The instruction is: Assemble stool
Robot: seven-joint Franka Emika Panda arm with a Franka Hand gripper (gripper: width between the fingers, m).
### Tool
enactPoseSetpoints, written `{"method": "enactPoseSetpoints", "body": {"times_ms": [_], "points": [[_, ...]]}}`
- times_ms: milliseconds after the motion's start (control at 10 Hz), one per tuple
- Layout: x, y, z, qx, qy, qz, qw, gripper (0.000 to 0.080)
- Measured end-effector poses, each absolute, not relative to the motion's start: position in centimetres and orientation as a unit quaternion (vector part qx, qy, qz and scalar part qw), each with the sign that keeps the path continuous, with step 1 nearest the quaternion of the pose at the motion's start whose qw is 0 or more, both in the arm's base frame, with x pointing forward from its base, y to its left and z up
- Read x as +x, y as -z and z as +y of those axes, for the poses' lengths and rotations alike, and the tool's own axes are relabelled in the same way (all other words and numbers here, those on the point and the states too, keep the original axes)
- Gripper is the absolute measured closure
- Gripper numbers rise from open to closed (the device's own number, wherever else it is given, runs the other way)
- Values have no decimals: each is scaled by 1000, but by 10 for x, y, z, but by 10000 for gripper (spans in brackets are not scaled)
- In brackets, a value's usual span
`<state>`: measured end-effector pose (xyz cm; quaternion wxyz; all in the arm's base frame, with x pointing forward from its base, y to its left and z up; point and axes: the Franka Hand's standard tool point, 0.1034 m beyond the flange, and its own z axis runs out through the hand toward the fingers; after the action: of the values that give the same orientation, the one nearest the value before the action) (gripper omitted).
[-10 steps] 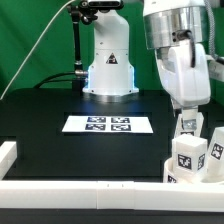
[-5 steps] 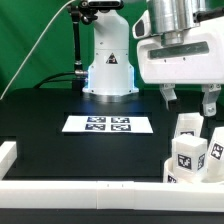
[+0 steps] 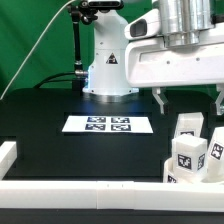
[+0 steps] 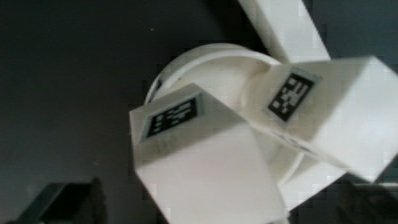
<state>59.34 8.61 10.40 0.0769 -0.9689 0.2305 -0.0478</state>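
The counter (image 3: 40,125) was a flat black surface. The marker board (image 3: 108,124), a thin white sheet bearing square tags, lay flat near its middle. White border rails (image 3: 90,190) ran along the near edge and turned at the corner on the exterior view's left. Blocky white legs (image 3: 190,152) with black-and-white tags stood clustered at the exterior view's right, on the round seat (image 4: 214,75). The arm's white base (image 3: 108,70) stood at the far edge.

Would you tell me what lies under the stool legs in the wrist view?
The round seat shows as a curved white rim under and behind the tagged legs. The legs cover most of it, so where they touch it is hidden.
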Motion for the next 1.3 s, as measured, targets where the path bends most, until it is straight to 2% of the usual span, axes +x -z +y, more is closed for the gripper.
{"method": "enactPoseSetpoints", "body": {"times_ms": [500, 800, 1300], "points": [[593, -103, 80, -992, 56, 91, 59, 151], [594, -103, 82, -994, 65, -76, 32, 151], [588, -100, 89, -957, 43, -286, 8, 151]]}}
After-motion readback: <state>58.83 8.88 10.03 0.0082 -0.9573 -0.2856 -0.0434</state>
